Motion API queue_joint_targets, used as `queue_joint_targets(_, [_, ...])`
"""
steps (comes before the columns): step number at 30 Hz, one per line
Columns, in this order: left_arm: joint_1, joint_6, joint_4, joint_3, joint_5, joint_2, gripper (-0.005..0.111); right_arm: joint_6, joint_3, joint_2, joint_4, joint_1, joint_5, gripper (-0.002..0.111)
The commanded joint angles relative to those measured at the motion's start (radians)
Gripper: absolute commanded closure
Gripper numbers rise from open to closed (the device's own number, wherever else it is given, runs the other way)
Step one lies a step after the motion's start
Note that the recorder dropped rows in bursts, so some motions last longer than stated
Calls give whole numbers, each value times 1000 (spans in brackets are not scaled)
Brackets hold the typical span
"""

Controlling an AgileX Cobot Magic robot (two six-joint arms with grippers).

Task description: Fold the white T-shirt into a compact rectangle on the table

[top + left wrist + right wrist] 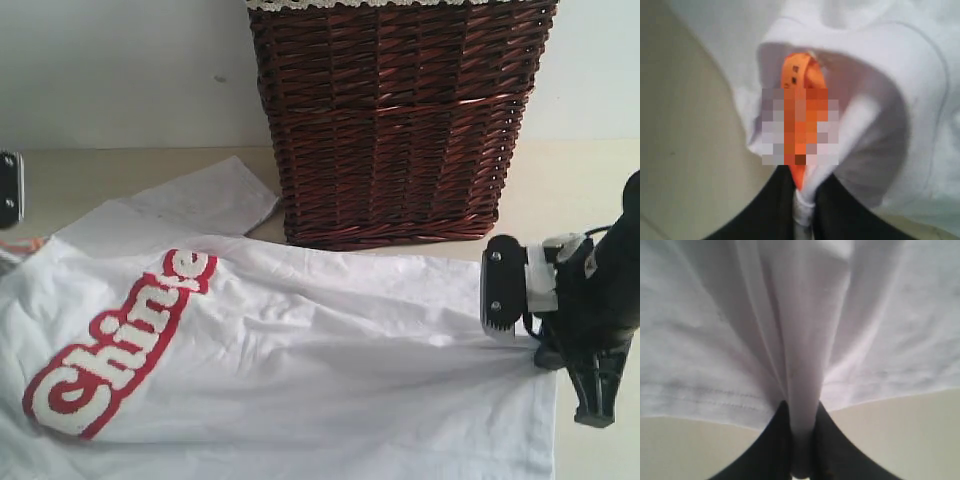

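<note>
On the bench (pixel 585 190), in front of the basket (pixel 400 120), the shirt (pixel 330 350) lies spread out and wrinkled. It fills most of the lower exterior view and runs off its left and bottom edges. One sleeve reaches up toward the basket's left corner without quite touching it. The red-outlined lettering (pixel 120 345) sits on the left part of the cloth, slanting upward.

My right gripper (pixel 801 440) is at the shirt's right edge. Its wrist view shows the two dark fingers pressed together on a pleat of white fabric at the stitched hem, with cloth fanning out from the pinch and bare bench on both sides. In the exterior view that arm stands over the shirt's right border, and the fabric draws slightly toward it.

My left gripper (pixel 802 210) is at the collar end. Only a black piece of that arm shows at the far left edge of the exterior view. In its wrist view the fingers are closed on the neckline, pinching white cloth together with the lower end of the orange tag (pixel 800 115). The collar opening arches beyond the fingers, and bench shows to one side.

My count: one shirt, one tag, one basket, one bench, and two grippers, both clamped on the same shirt at opposite ends.
</note>
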Motion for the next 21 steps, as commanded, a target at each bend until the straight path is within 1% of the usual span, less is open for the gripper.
queue_joint_targets(1, [-2, -146, -57, -2, -21, -225, 107, -21, -69, -154, 0, -3, 152, 108])
queue_joint_targets(6, [-2, -370, -57, -2, -27, -473, 107, -21, -149, -347, 25, -3, 298, 108])
queue_joint_targets(9, [-2, -469, -57, -2, -28, -607, 107, -21, -168, -467, 30, -3, 367, 108])
queue_joint_targets(15, [-2, -577, -57, -2, -3, -807, 107, -9, -173, -662, 18, -3, 451, 108])
queue_joint_targets(18, [-2, -642, -57, -2, 37, -881, 107, -1, -173, -734, 73, -3, 460, 108])
queue_joint_targets(21, [-2, -670, -46, -2, 88, -945, 107, 29, -173, -790, 120, -3, 462, 108])
